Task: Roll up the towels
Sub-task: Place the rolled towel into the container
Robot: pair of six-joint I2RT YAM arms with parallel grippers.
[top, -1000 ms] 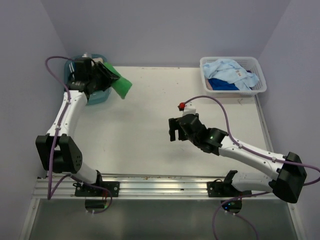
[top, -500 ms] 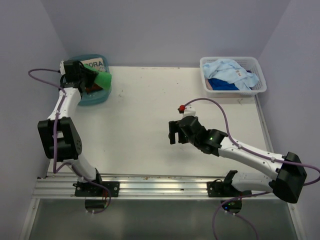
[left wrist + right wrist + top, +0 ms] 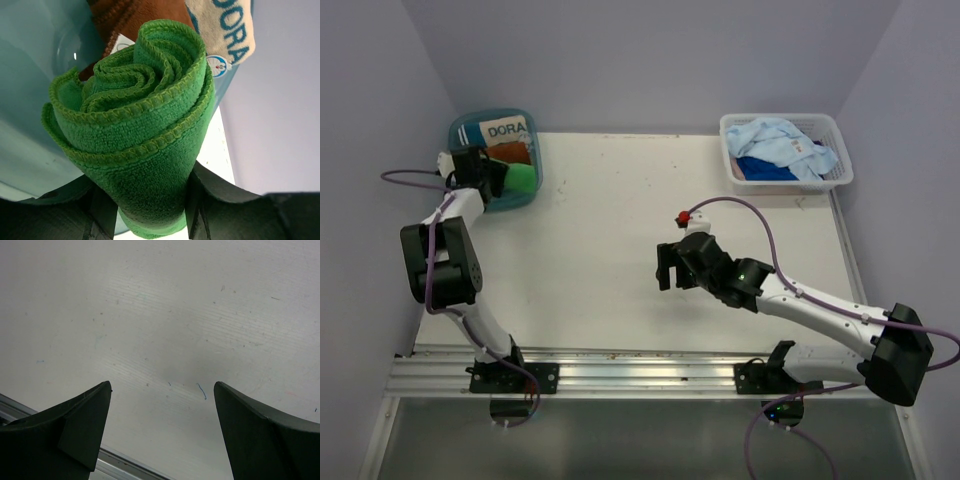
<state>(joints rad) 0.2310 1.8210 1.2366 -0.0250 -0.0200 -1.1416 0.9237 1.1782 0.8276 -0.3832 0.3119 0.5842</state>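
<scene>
My left gripper (image 3: 505, 178) is shut on a rolled bright green towel (image 3: 521, 179) and holds it inside the teal tub (image 3: 493, 202) at the far left. In the left wrist view the green roll (image 3: 135, 125) fills the frame, pinched between my fingers (image 3: 215, 200). A rust-brown towel (image 3: 510, 153) lies in the tub behind it and shows in the left wrist view (image 3: 135, 15). My right gripper (image 3: 668, 266) is open and empty above the middle of the table. Light blue (image 3: 782, 142) and dark blue (image 3: 765, 170) towels lie in the white basket (image 3: 840, 176).
A white-and-teal "DORA" item (image 3: 506, 130) lies at the back of the tub, also in the left wrist view (image 3: 225, 30). The white basket stands at the back right. A metal rail (image 3: 640, 365) runs along the table's near edge.
My left gripper has carried the green towel leftward and down from above the tub's right rim into the tub. The right arm has stayed almost still.
</scene>
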